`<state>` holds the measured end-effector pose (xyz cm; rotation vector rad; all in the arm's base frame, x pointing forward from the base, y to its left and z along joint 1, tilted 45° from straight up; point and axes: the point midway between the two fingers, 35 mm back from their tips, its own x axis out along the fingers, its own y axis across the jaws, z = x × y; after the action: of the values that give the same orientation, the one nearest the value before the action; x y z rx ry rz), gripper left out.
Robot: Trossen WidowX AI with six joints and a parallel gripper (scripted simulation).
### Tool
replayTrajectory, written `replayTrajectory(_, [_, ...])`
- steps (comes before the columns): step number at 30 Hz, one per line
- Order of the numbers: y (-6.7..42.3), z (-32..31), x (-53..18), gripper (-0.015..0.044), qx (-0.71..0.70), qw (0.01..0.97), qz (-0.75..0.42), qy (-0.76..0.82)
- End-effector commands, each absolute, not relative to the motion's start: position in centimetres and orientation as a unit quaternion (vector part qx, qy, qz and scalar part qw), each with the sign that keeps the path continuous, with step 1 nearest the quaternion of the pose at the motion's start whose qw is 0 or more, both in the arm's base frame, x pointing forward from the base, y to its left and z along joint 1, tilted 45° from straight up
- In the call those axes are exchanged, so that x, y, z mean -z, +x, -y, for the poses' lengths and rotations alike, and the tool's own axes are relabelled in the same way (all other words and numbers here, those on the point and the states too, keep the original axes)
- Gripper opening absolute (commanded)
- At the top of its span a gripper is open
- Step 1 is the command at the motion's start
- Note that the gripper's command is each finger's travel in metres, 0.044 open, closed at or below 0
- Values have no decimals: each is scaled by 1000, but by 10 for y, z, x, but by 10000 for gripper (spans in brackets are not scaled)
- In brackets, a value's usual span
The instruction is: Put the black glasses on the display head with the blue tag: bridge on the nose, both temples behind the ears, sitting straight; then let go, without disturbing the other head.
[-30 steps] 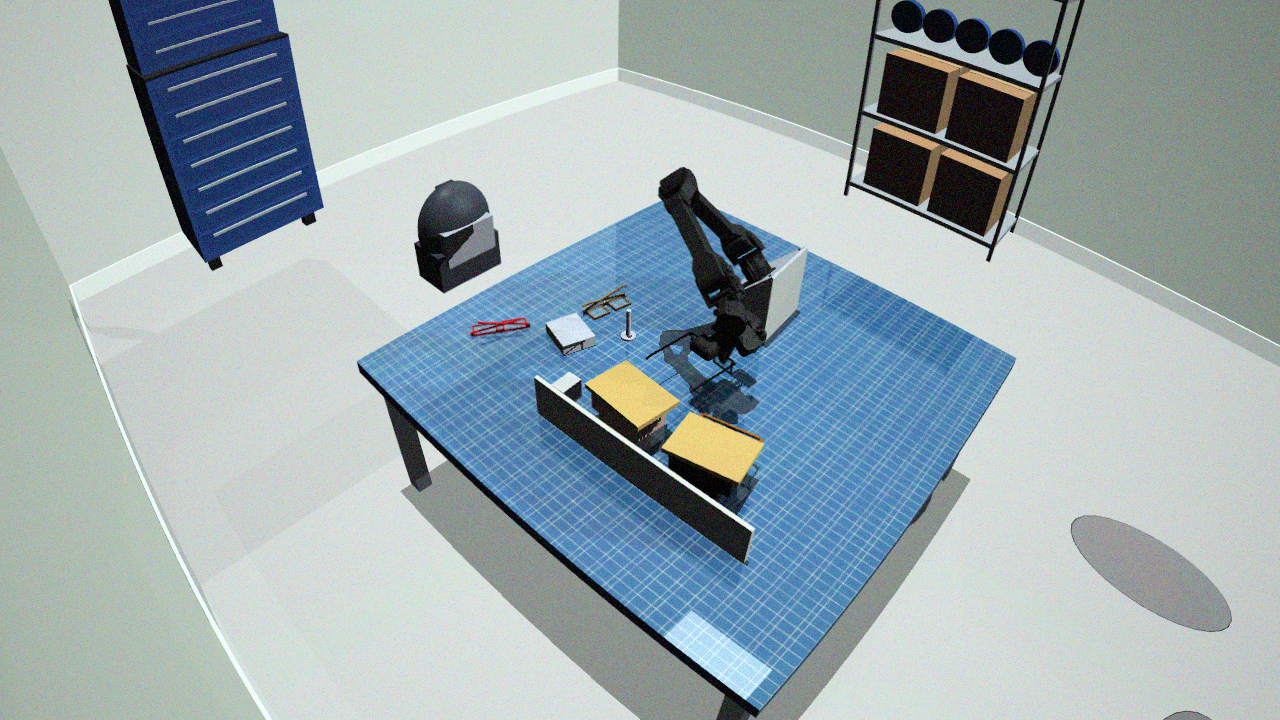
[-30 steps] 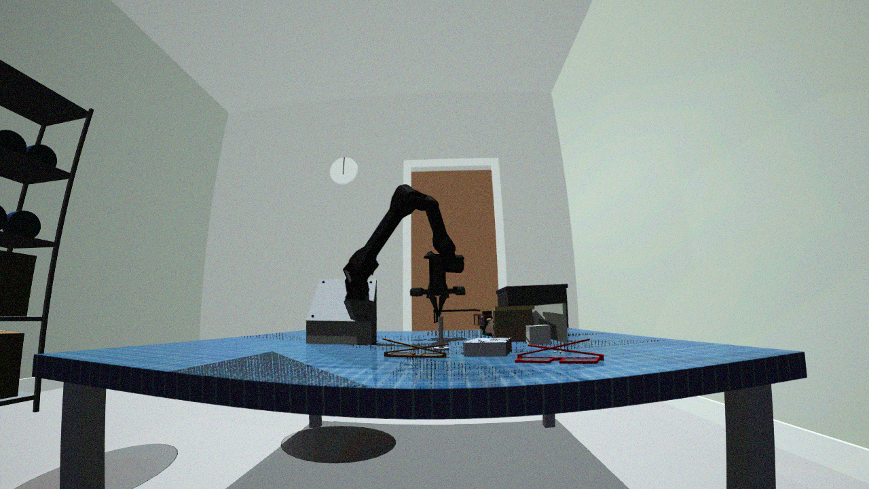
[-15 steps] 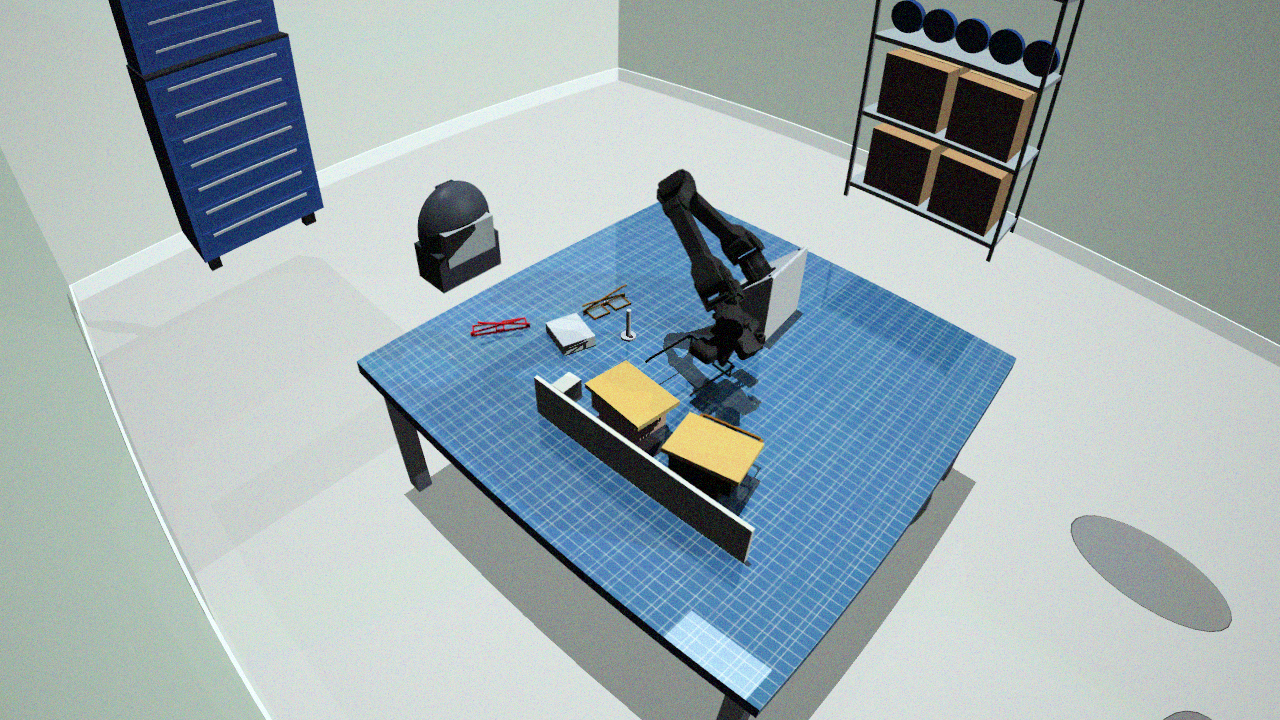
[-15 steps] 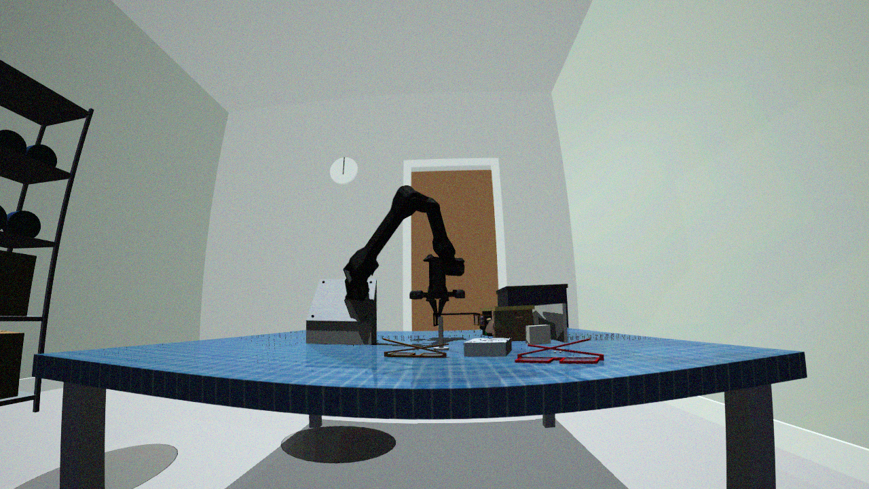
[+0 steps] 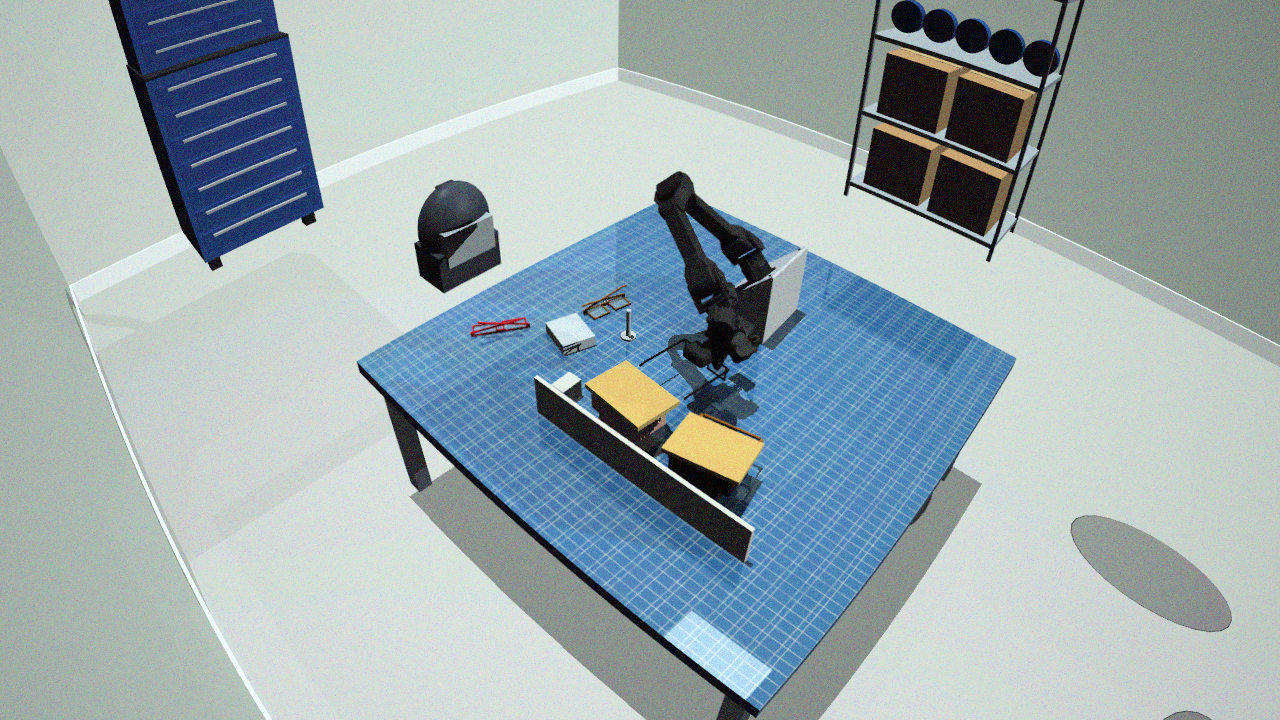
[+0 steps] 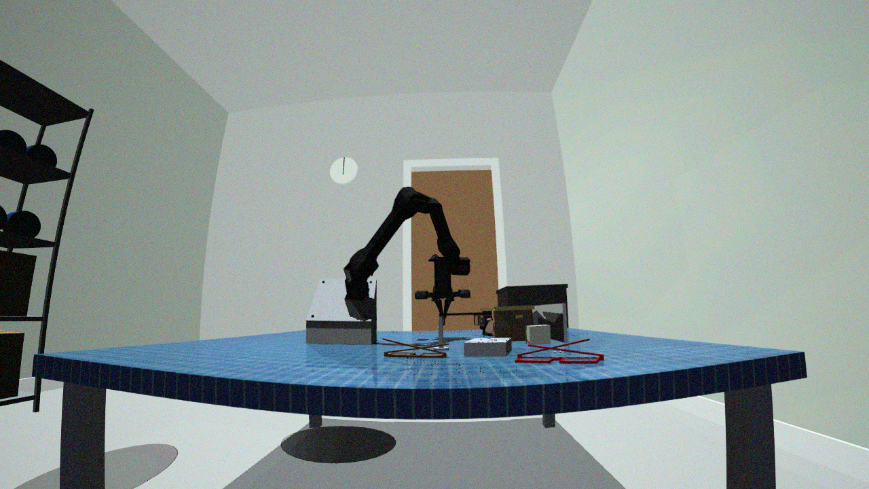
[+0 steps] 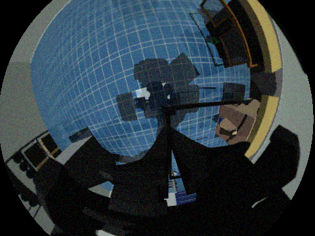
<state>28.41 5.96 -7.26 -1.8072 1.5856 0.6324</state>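
The black glasses [image 7: 203, 105] [image 6: 470, 314] hang in my gripper [image 5: 718, 365] [image 6: 443, 311] [image 7: 166, 130], which is shut on their front. Their temples are spread and reach toward the heads. The head with the blue tag [image 7: 235, 115] [image 5: 651, 428] is under the left yellow board in the top view; its blue patch [image 7: 220, 120] shows in the wrist view. The glasses are held in front of this head, one temple tip near its face in the wrist view; contact cannot be told. The other head, largely hidden, has a green tag [image 7: 214, 40] and orange-framed glasses [image 7: 243, 30].
Yellow boards [image 5: 631, 394] [image 5: 714, 445] cover both heads from above. A long low wall [image 5: 626, 456] stands behind them. A white box [image 5: 570, 329] [image 6: 487, 347], a thin post [image 5: 628, 324] [image 6: 440, 328], red glasses [image 6: 534, 360] and brown glasses [image 6: 400, 354] are to the side.
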Motion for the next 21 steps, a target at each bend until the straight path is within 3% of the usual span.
replayTrajectory(1, [290,-59,72,0,-241,319,-604,-689])
replayTrajectory(21, [320,-61,67,0,-239,318,-605,-690])
